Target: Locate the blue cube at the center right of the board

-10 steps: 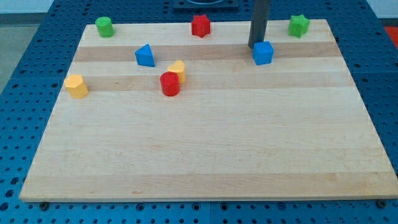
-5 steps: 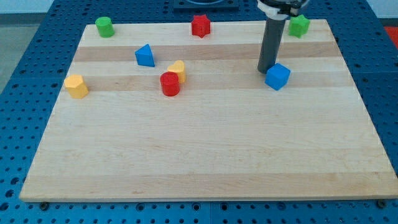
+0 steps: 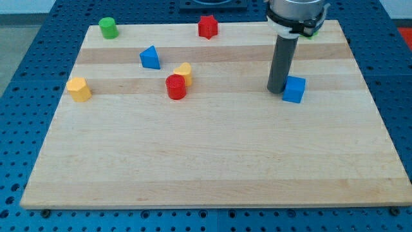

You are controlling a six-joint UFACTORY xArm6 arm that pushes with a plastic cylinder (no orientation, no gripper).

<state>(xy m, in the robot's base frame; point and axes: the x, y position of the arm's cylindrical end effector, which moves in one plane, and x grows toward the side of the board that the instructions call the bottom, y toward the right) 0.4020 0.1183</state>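
Near half of tabletop (image 3: 212, 167) holds no blocks; wood board on a blue pegboard.

Mid depth, right side: blue cube (image 3: 294, 89) sits right of centre, abt mid-depth, well in from the right edge. My tip (image 3: 276, 90) is down on the board just left of the cube, touching or a hair off its left face, can't tell which. Rod goes straight up from there to a grey collar at the view's top. No hand on this rig, just a rod, so apart/together doesn't apply.

Mid depth, left: yellow block (image 3: 79, 89) near the left edge, six-sided shape. Red cylinder (image 3: 176, 86) w/ a second yellow blk (image 3: 184, 71) touching it on its far-right side, yellow partly hidden behind red.

Farther: blue triangle-ish block (image 3: 150, 57) left of centre.

Far edge: green cylinder (image 3: 107, 28) at far left, red star (image 3: 207, 26) at far centre. Green bit (image 3: 315, 29) peeks out behind the rod collar at far right, shape hidden.

Progress, my read: cube looks to be abt where the task wants it, centre right. Tip is right at the cube, so locating is basically done. If target spot is further right, a short push rightward is left; tip is on the correct side for that. No other blks near the cube, so nothing in the way.
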